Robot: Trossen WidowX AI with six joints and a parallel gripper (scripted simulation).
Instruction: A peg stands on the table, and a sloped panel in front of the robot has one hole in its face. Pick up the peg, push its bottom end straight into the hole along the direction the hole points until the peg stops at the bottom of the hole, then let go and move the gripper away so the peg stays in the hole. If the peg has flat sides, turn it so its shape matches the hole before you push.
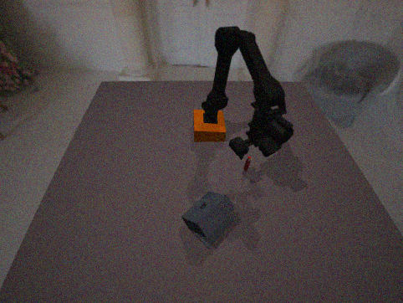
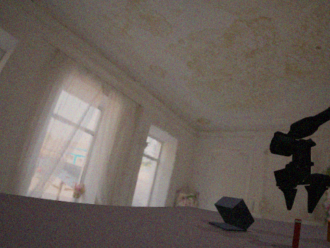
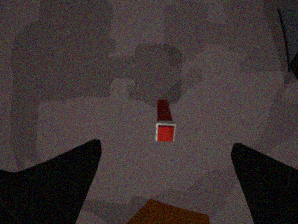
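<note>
My pincer (image 1: 256, 156) (image 2: 300, 211) (image 3: 169, 149), open and empty, hangs above the upright red peg (image 1: 247, 163) (image 2: 296, 233) (image 3: 165, 132), which stands inward from the surface's (image 1: 125, 176) (image 2: 137, 226) (image 3: 200, 165) right edge in the top view; I must descend.

The top view looks steeply down over the whole surface (image 1: 125, 176); the low exterior view shares its block (image 1: 215, 215) (image 2: 236, 212).
</note>
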